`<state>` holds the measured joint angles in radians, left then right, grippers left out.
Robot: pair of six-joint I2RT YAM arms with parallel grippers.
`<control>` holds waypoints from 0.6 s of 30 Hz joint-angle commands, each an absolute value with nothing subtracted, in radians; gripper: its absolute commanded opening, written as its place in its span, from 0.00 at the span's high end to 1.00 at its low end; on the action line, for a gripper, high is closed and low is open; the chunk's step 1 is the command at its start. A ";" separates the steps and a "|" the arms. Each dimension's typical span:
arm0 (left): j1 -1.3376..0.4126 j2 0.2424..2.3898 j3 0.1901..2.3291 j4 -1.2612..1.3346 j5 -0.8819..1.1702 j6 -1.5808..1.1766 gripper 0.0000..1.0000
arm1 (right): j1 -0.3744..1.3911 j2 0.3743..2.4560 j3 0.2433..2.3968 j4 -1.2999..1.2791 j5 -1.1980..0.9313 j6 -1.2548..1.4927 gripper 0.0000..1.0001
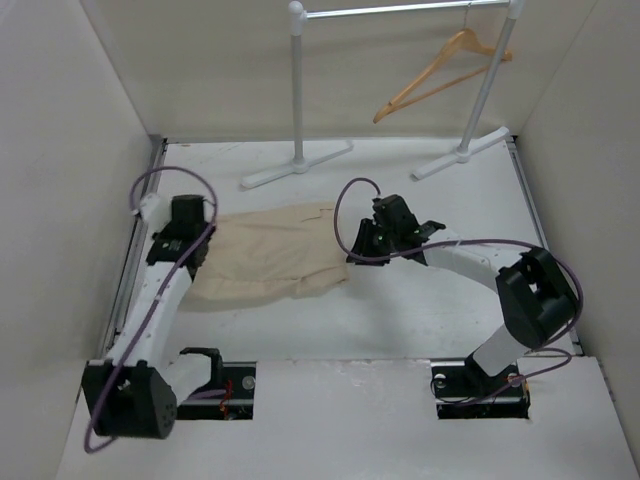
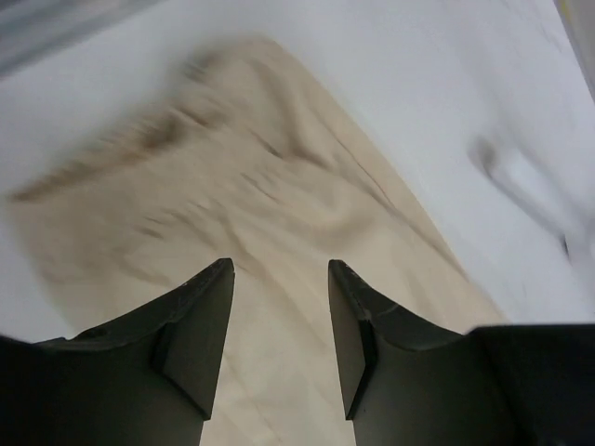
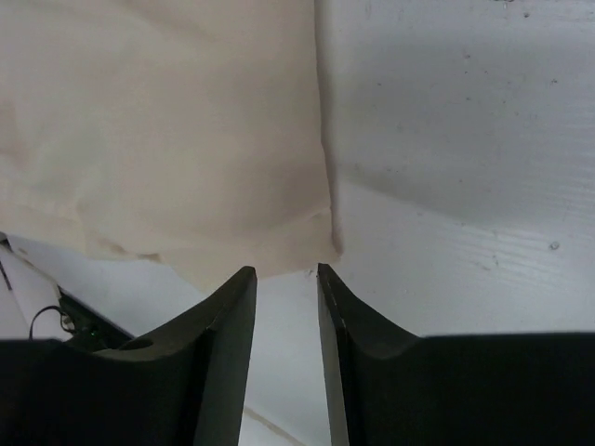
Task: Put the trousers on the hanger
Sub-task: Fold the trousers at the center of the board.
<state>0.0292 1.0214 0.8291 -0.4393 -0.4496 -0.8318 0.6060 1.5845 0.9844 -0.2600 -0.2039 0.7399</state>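
Two tools, one garment, one hanger. Left tool (image 2: 279, 269): fingers parted, nothing between them, set over the left end of the trousers (image 1: 270, 250), which lay flat on the worktop (image 1: 400, 310). Right tool (image 3: 286, 271): fingers narrowly parted, empty, tips just beside the trousers' right edge, near a corner. Hanger (image 1: 440, 75): hung on the white rack (image 1: 297, 90), far right, well apart from the trousers.

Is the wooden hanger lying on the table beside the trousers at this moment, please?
No, the hanger hangs by its hook from the rail of the white rack at the far end, well apart from the trousers.
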 commanded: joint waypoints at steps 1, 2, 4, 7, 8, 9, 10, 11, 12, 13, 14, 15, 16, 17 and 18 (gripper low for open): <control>-0.242 1.145 0.903 -0.425 -0.460 -0.854 0.58 | 0.607 1.604 0.996 -0.161 -0.218 0.755 0.63; -0.316 1.199 0.932 -0.416 -0.457 -0.859 0.57 | 0.607 1.615 1.000 -0.155 -0.227 0.755 0.62; -0.448 1.308 1.004 -0.379 -0.434 -0.859 0.57 | 0.605 1.637 1.011 -0.146 -0.248 0.752 0.50; -0.545 1.446 1.106 -0.301 -0.371 -0.854 0.56 | 0.607 1.652 0.996 -0.106 -0.259 0.762 0.37; -0.556 1.489 1.136 -0.278 -0.341 -0.850 0.55 | 0.607 1.664 0.986 -0.089 -0.261 0.771 0.41; -0.562 1.537 1.166 -0.261 -0.307 -0.847 0.55 | 0.607 1.683 0.979 -0.080 -0.265 0.782 0.46; -0.562 1.581 1.189 -0.250 -0.275 -0.845 0.55 | 0.607 1.703 0.970 -0.072 -0.268 0.791 0.51; -0.561 1.621 1.201 -0.235 -0.253 -0.847 0.55 | 0.604 1.722 0.962 -0.066 -0.265 0.799 0.57; -0.555 1.658 1.209 -0.221 -0.233 -0.847 0.56 | 0.598 1.738 0.953 -0.058 -0.265 0.807 0.62; -0.551 1.690 1.213 -0.216 -0.227 -0.848 0.56 | 0.594 1.749 0.942 -0.046 -0.265 0.814 0.68; -0.548 1.707 1.213 -0.213 -0.224 -0.848 0.56 | 0.588 1.752 0.928 -0.032 -0.265 0.821 0.72; -0.545 1.727 1.215 -0.212 -0.224 -0.848 0.56 | 0.588 1.752 0.913 -0.019 -0.262 0.828 0.77; -0.545 1.741 1.212 -0.212 -0.225 -0.848 0.56 | 0.585 1.747 0.899 -0.008 -0.256 0.833 0.81; -0.545 1.747 1.206 -0.209 -0.225 -0.848 0.56 | 0.582 1.743 0.885 -0.002 -0.256 0.838 0.85; -0.547 1.750 1.195 -0.203 -0.225 -0.848 0.56 | 0.579 1.733 0.871 -0.003 -0.253 0.842 0.90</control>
